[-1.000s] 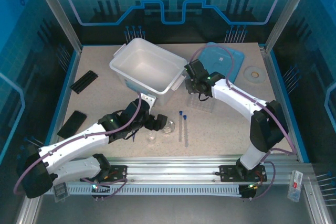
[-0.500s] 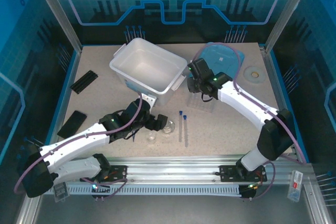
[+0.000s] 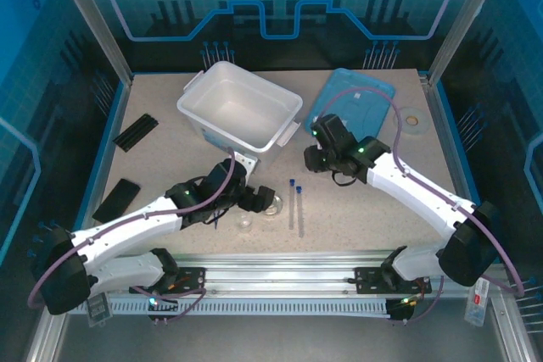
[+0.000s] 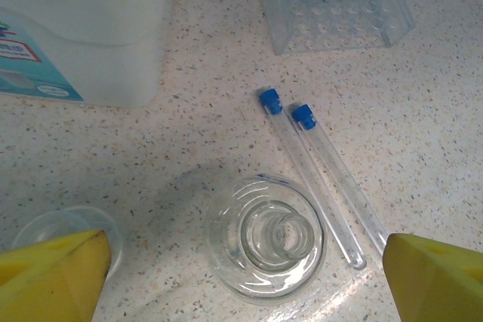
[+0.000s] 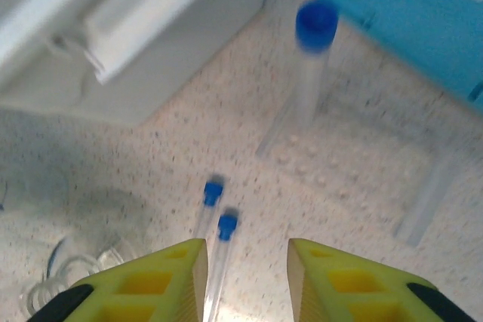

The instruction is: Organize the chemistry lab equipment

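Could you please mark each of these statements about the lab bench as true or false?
1. Two blue-capped tubes lie side by side on the table. True.
2. A third blue-capped tube stands upright in the clear rack. True.
3. The flask lies on its side in the white bin. False: it stands upright on the table, within the open left gripper.
4. The right gripper is shut on a tube. False: its jaws are apart with nothing between them.
5. The blue lid covers the bin. False: it lies on the table beside it.
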{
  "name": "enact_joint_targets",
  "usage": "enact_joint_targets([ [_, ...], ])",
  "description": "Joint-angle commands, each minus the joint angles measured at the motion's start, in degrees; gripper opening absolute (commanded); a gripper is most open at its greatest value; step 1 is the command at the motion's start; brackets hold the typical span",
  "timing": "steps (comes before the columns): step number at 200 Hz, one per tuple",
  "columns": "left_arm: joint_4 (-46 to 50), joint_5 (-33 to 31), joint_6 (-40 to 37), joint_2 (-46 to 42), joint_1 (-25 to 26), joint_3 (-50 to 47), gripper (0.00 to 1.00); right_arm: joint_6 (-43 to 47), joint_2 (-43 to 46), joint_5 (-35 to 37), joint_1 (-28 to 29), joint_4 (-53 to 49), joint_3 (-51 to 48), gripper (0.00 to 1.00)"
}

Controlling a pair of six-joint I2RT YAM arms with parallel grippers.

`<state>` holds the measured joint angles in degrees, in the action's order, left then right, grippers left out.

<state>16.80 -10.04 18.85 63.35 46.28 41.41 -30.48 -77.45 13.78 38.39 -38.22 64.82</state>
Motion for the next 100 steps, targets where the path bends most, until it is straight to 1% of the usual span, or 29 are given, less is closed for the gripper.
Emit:
enact_joint_targets([
  [1,-2.2,2.72,0.69,1.06,-0.29,-0.02,0.94,-5.02,0.68,-3.12,2.2,0.94,-3.27,0.34],
  [50,-2.56,4.02,0.98,1.91,-0.24,-0.06,0.94,-7.99,-1.8,-4.01,5.84,3.35,-6.57,0.33],
  [100,-2.82,4.85,1.32,2.11,-0.26,-0.28,0.94,-8.46,-6.81,-4.83,6.27,7.24,-8.82,0.33],
])
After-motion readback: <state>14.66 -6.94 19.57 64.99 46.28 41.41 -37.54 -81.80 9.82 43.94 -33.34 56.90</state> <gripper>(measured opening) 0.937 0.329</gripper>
